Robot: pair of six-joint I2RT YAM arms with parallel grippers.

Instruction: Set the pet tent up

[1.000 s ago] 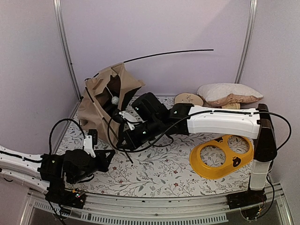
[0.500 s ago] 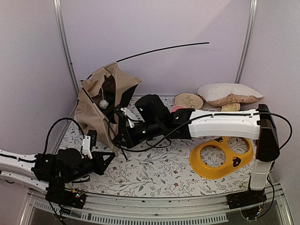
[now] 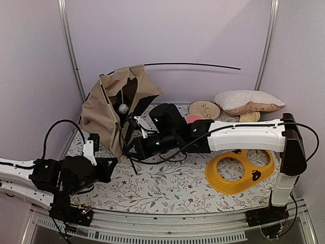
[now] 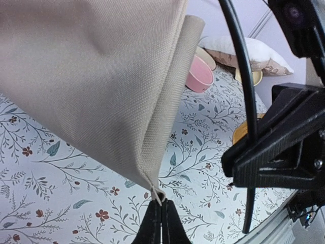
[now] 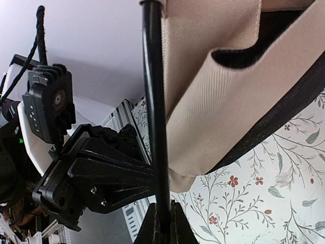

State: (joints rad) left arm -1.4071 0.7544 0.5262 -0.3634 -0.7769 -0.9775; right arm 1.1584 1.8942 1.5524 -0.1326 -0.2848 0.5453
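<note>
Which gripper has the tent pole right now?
The right gripper, shut on the thin black pole. The left gripper instead pinches a corner of the tan tent fabric.

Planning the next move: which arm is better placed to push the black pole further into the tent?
Right. The right hand is shut on the pole close to where it enters the tent fabric. The left hand is pinching a tent corner, probably best kept as the anchor.

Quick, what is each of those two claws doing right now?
Left claw: closed, pinching a corner of the pet tent.
Right claw: closed on the tent's black pole.
</note>
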